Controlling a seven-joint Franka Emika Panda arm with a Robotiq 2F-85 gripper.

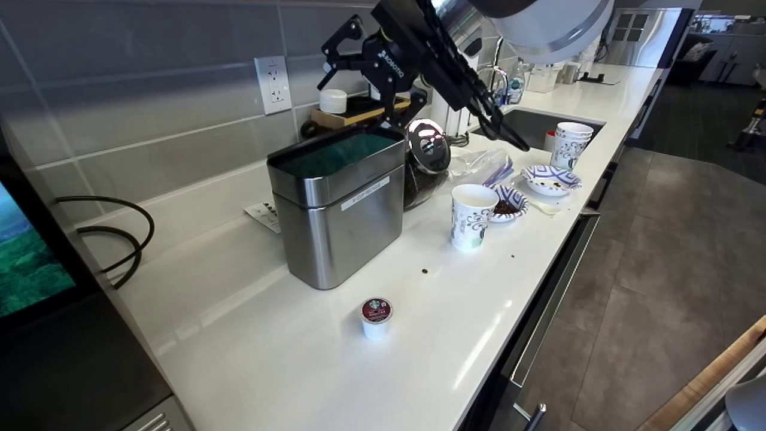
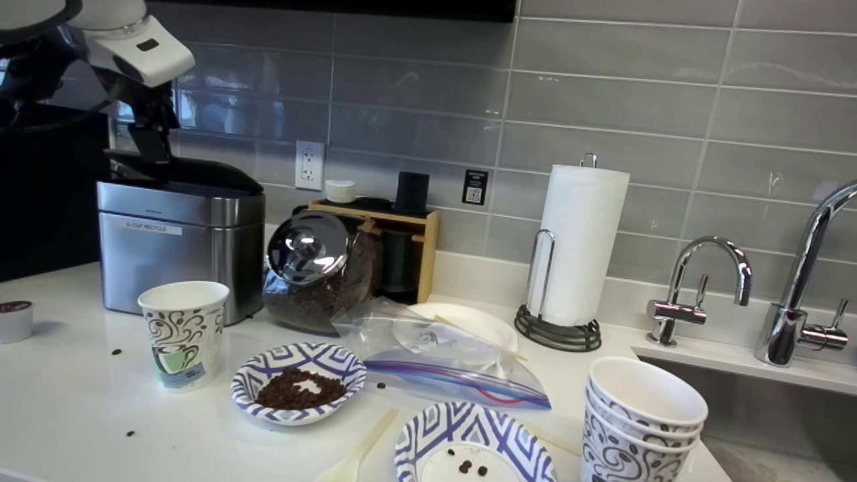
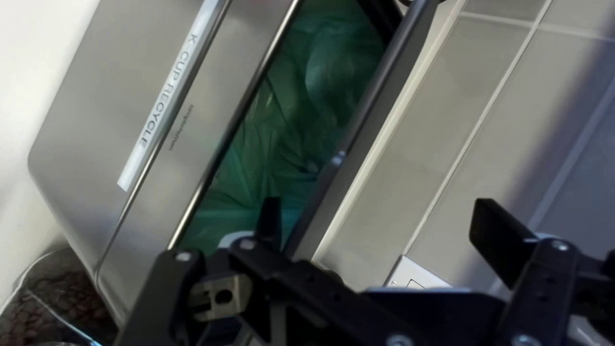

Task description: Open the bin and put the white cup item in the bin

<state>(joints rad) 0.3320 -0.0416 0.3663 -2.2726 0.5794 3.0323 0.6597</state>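
Observation:
The brushed-steel bin stands upright on the counter by the wall; it also shows in an exterior view and in the wrist view. Its top is open and a green liner shows inside. The dark-edged lid is raised along the wall side. The white cup item, a small pod with a dark red top, stands upright on the counter in front of the bin; it also shows at an exterior view's left edge. It is out of the wrist view. My gripper is open and empty, over the bin's wall-side rim.
A taller patterned cup, bowls with dark beans, a glass jar and a plastic bag stand beyond the bin. Stacked cups are near the sink. A dark machine stands on the pod's other side.

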